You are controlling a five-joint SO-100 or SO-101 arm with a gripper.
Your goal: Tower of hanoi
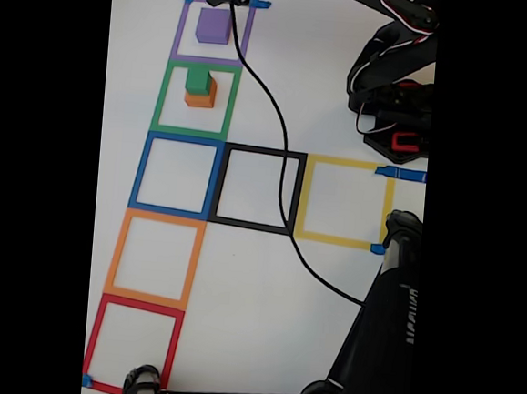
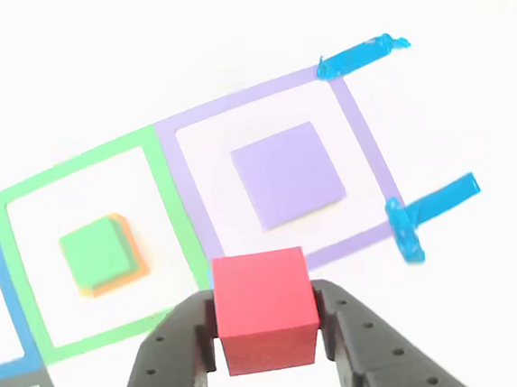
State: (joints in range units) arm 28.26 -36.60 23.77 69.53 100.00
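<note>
- You have four blocks in play, one of each colour: red, purple, green and orange.
- Your gripper [image 2: 267, 338] is clamped on the red block [image 2: 265, 306]; in the other view its two black fingers [image 2: 178, 363] press the block's left and right sides, and the block sits above the table, just outside the purple square's lower edge as that view shows it.
- The purple block [image 2: 288, 175] lies alone inside the purple square [image 2: 361, 121], near its middle and clear of the tape.
- The green block [image 2: 94, 249] sits on top of the orange block [image 2: 129, 268] inside the green square [image 2: 162, 179] (the orange one peeks out along one side, so the stack is slightly off-set).
- In the fixed view you can count seven taped squares: purple, green, blue [image 1: 143, 171], orange [image 1: 115, 258] and red [image 1: 95, 334] in one column, with black [image 1: 296, 195] and yellow [image 1: 305, 196] branching right from the blue one.
- In the fixed view, the five squares other than purple and green hold no block.
- A black cable [image 1: 261, 106] runs from the top of the fixed view down across the black square.
- Blue tape strips [image 2: 360, 56] mark the purple square's outer corners.
</note>
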